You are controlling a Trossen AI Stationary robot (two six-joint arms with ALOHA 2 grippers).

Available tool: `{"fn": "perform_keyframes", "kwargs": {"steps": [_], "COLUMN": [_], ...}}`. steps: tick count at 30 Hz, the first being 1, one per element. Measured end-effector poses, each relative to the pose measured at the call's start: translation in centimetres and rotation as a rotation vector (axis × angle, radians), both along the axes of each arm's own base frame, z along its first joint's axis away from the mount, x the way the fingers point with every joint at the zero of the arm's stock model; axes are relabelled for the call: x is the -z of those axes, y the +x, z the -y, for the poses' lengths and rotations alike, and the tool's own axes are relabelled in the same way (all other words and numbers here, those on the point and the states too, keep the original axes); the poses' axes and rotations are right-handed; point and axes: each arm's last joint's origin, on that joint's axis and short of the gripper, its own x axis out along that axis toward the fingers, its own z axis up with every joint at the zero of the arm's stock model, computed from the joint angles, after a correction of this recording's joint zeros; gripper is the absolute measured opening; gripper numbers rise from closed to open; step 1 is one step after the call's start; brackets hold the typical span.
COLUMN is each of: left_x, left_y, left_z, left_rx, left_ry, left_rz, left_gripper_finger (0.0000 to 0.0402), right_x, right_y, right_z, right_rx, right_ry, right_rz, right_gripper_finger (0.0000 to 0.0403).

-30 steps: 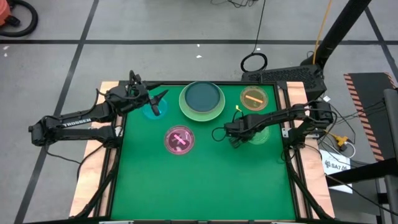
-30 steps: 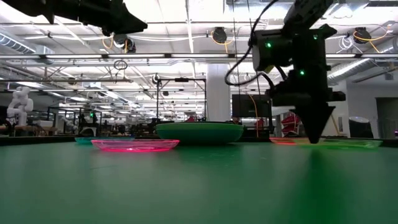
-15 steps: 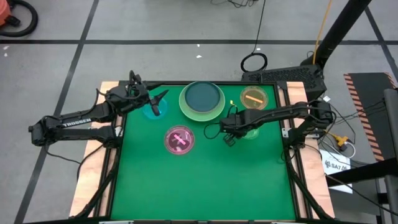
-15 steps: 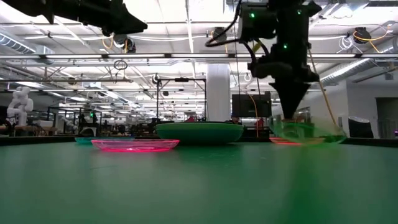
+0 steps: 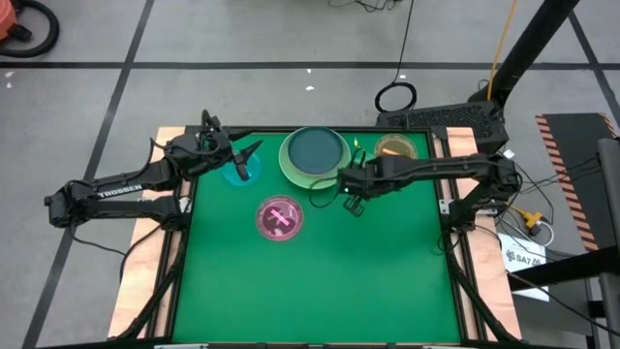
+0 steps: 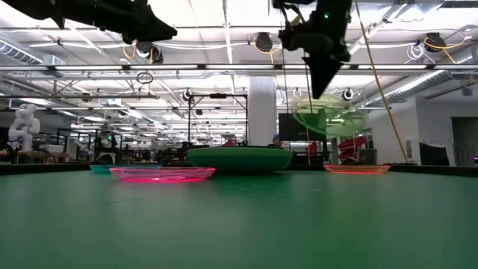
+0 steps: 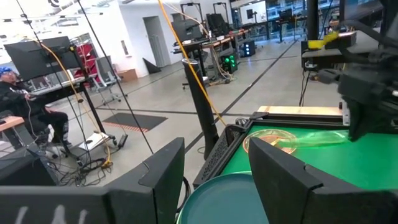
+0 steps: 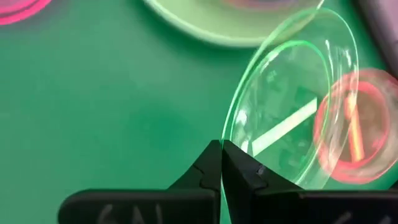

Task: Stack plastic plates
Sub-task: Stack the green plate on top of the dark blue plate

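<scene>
My right gripper is shut on the small translucent green plate, in the air just right of the stack of large plates, a light green plate with a dark teal one in it. The small orange plate lies at the far right. The magenta plate lies on the mat in front of the stack. My left gripper hovers open above the small blue plate, left of the stack. My right gripper pinches the green plate's rim between its two fingers, coming from above and pointing down. The plate is lifted clear of the table and hangs tilted below the fingertips, its far side lower.
The green mat covers the table inside a wooden frame, with open mat toward the near edge. The left wrist view shows the dark teal plate, the orange plate and my right arm. Lab equipment stands beyond the table.
My right gripper has risen and moved toward the table's left, from the right side toward the stack of large plates. The green plate has gone with it: lying flat on the mat a second ago, it is now lifted clear and tilted. The left arm has kept still.
</scene>
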Motion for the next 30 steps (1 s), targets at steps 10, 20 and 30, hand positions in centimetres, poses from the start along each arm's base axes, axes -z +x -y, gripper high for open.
{"fn": "perform_keyframes", "kwargs": {"steps": [10,20,30], "left_x": [0.0,0.0,0.0], "left_y": [0.0,0.0,0.0], "left_z": [0.0,0.0,0.0], "left_rx": [0.0,-0.001,0.0], "left_ry": [0.001,0.012,0.025], "left_rz": [0.0,-0.006,-0.014], "left_gripper_finger": [0.0186,0.0186,0.0186], "right_x": [-1.2,-1.4,2.2], "right_y": [1.7,4.1,6.8], "right_z": [3.2,6.1,7.7], "right_rx": [-0.164,-0.306,-0.543], "right_ry": [-0.08,-0.111,-0.17], "right_rz": [0.131,0.325,0.243], "right_gripper_finger": [0.0,0.0,0.0]}}
